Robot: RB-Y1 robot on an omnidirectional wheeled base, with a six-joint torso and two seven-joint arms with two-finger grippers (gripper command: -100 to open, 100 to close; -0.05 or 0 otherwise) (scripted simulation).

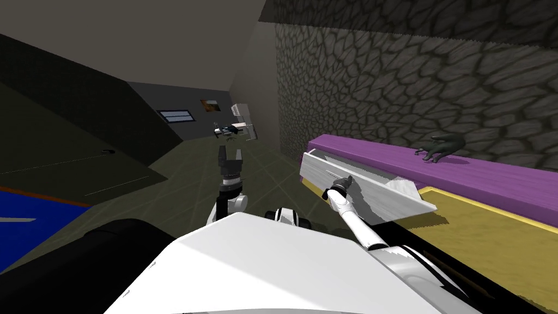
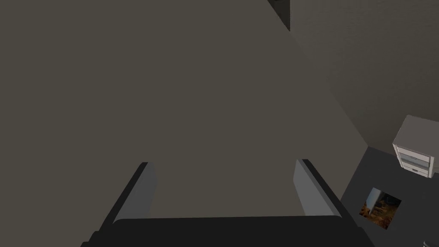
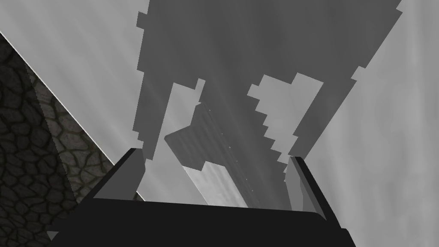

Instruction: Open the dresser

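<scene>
Purple on top and yellow below, the dresser (image 1: 479,180) stands along the stone wall (image 1: 408,82) on your right. One grey-white drawer (image 1: 381,196) sticks out from it. Your right gripper (image 1: 345,182) is at the drawer's front. Its fingers are apart, and the flat grey handle (image 3: 214,184) lies between them. Your left gripper (image 1: 230,155) is held up over the floor (image 1: 180,169), well away from the dresser, with its fingers apart too. A dark hand-shaped thing (image 1: 442,147) rests on the purple top.
</scene>
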